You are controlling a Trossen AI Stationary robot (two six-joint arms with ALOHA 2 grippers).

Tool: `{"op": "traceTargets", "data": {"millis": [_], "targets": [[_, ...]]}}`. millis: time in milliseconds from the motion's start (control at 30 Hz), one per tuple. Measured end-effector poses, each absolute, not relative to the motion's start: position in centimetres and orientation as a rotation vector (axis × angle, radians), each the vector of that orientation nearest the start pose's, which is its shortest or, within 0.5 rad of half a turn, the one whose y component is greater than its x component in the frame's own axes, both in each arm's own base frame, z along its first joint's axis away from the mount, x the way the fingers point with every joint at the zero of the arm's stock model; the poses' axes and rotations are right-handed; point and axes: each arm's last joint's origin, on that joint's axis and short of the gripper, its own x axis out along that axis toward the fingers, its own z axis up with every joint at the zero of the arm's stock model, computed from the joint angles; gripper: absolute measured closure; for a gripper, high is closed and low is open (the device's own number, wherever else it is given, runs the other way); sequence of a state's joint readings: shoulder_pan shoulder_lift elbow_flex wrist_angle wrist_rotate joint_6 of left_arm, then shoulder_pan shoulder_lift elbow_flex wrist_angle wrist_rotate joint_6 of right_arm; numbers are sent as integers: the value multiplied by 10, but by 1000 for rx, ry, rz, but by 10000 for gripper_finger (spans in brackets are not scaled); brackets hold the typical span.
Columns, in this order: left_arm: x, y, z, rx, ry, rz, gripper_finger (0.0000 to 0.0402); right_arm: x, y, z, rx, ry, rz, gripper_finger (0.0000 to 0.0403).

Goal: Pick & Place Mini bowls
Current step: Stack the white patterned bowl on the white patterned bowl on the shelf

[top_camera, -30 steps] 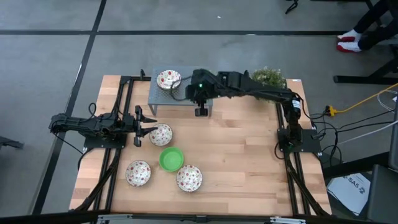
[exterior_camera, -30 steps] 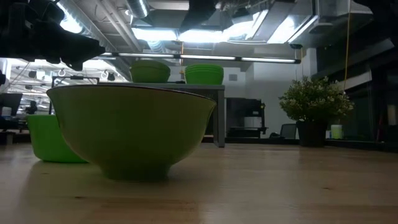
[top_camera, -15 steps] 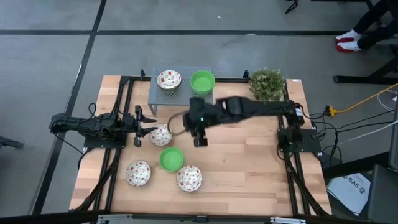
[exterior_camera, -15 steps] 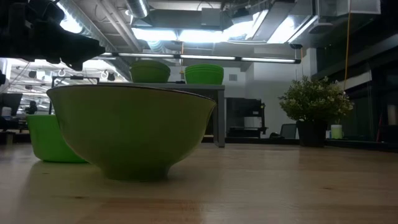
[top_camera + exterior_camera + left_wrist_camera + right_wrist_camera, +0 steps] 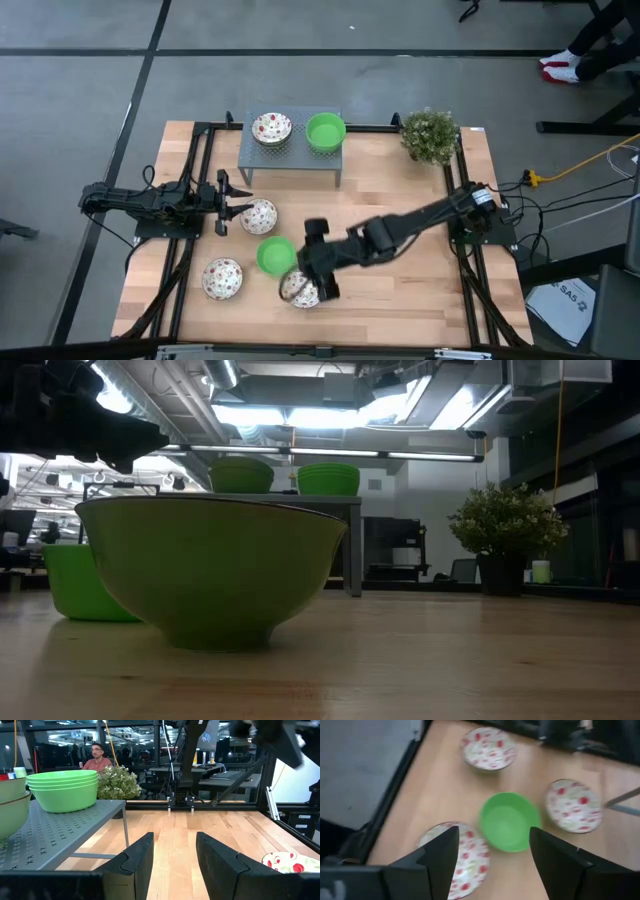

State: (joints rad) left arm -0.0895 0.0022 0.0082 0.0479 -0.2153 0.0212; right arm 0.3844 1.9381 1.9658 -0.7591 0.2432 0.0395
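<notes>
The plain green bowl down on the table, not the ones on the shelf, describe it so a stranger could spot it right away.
Start at the wooden table, on the side near the left gripper. Four bowls cluster there, and the plain green bowl lies in their middle, beside the right gripper. The other three are white with red speckles; it alone is solid bright green.

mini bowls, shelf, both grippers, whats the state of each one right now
green bowls on the shelf: upright, on the grey shelf
speckled bowls on the shelf: upright, beside them
grey shelf: standing, holds two stacks of bowls
green bowl on the table: upright, empty
three speckled bowls on the table: upright, none gripped
right gripper: open, above the table bowls
left gripper: open, empty, at the table's left
</notes>
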Motion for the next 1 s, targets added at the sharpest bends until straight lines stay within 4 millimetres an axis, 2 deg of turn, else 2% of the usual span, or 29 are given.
{"op": "traceTargets", "data": {"millis": [167,533,733,1000], "targets": [[97,-2,171,13,-52,126,258,393,176,331,-215,740,166,161],[97,-2,171,13,-52,126,258,382,202,271,-276,777,234,161],[97,-3,171,13,-52,126,258,373,210,235,-388,759,303,161],[97,-2,171,13,-52,126,258,369,210,209,-401,708,325,161]]}}
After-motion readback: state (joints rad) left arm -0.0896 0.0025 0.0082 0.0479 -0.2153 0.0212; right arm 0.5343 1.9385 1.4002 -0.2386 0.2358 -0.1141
